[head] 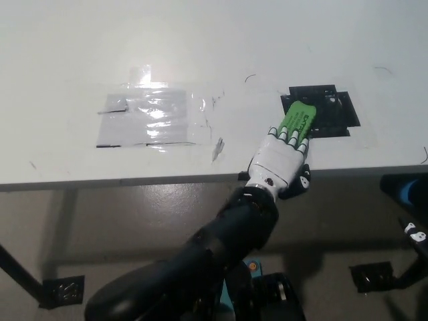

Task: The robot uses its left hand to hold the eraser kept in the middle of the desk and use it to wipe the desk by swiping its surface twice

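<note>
My white left hand (pixel 279 162) reaches across the front edge of the white desk (pixel 221 40), its open fingers on a green eraser (pixel 297 119). The eraser lies flat on the desk surface, its far end over the left part of a black taped square (pixel 328 110). The dark left forearm (pixel 221 247) runs back down to the lower left. My black right hand shows only as a small part at the right edge (pixel 411 231); its fingers cannot be made out.
A shiny clear taped patch (pixel 150 120) sits on the desk at left. Small pen marks dot the surface near the middle. The desk's front edge runs across the picture at mid height, with floor below.
</note>
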You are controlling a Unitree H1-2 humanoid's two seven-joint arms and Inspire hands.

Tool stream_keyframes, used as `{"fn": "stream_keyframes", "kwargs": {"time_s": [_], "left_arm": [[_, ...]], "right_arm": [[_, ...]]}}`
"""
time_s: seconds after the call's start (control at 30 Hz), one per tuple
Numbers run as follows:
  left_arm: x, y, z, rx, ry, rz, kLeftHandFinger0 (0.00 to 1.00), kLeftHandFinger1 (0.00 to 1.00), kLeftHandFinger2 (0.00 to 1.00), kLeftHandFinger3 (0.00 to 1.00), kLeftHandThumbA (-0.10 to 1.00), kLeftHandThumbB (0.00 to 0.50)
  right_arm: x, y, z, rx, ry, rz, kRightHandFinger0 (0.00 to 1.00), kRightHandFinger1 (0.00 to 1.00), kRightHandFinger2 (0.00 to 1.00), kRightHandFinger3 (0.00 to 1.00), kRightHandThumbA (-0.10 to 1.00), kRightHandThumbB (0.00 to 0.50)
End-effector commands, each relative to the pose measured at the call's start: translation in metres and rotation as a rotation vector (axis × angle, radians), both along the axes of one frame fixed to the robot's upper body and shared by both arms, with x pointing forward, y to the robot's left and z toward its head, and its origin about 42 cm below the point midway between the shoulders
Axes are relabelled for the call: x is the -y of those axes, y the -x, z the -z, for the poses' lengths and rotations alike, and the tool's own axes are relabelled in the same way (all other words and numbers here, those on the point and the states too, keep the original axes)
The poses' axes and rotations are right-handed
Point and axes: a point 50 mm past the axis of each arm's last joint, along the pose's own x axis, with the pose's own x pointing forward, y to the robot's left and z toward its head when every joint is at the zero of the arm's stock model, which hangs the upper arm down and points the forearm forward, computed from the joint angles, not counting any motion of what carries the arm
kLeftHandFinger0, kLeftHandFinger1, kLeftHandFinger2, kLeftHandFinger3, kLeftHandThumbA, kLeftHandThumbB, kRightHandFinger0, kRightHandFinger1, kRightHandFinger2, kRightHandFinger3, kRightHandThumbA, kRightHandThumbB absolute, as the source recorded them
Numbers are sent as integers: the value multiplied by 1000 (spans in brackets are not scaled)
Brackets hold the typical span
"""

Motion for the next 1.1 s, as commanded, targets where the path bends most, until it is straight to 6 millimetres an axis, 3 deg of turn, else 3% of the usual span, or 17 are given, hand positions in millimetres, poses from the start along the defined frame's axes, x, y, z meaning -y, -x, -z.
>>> {"fn": "stream_keyframes", "kwargs": {"time_s": [0.0,0.27,0.37,0.4,0.43,0.53,0.57,0.67,0.73,0.93,1.07], "left_arm": [[20,56,74,-419,-126,50,1000,1000,1000,1000,1000,487],[-12,37,72,-455,-40,-65,1000,1000,1000,1000,1000,485],[-49,16,67,-484,85,-183,1000,1000,1000,1000,1000,491],[-53,14,67,-485,93,-192,1000,1000,1000,1000,1000,490],[-71,4,63,-484,144,-246,1000,1000,1000,1000,1000,500],[-92,-7,60,-466,177,-283,1000,1000,1000,1000,1000,500],[-120,-19,54,-453,176,-337,1000,1000,1000,1000,1000,475],[-158,-31,46,-440,199,-413,1000,1000,1000,1000,1000,463],[-179,-32,45,-434,223,-448,1000,1000,1000,1000,1000,450],[-232,-28,52,-427,209,-514,1000,1000,1000,1000,1000,480],[-250,-24,56,-418,232,-530,1000,1000,1000,1000,1000,464]], "right_arm": [[-1,-6,-16,96,-25,49,1000,1000,1000,1000,1000,49],[-3,-3,-12,82,-10,45,1000,1000,1000,1000,1000,35],[-3,-1,-10,77,-14,53,1000,1000,1000,1000,1000,22],[-2,0,-10,75,-14,55,1000,1000,1000,1000,1000,22],[-1,1,-10,77,-17,57,1000,1000,1000,1000,1000,21],[1,3,-10,80,-19,62,1000,1000,1000,1000,1000,19],[1,3,-9,77,-24,62,1000,1000,1000,1000,1000,13],[4,4,-7,62,-7,62,1000,1000,1000,1000,1000,14],[3,5,-6,55,-11,70,1000,1000,1000,1000,1000,19],[3,8,-3,44,-16,75,1000,1000,1000,1000,1000,27],[4,10,-1,40,0,70,1000,1000,1000,1000,1000,2]]}}
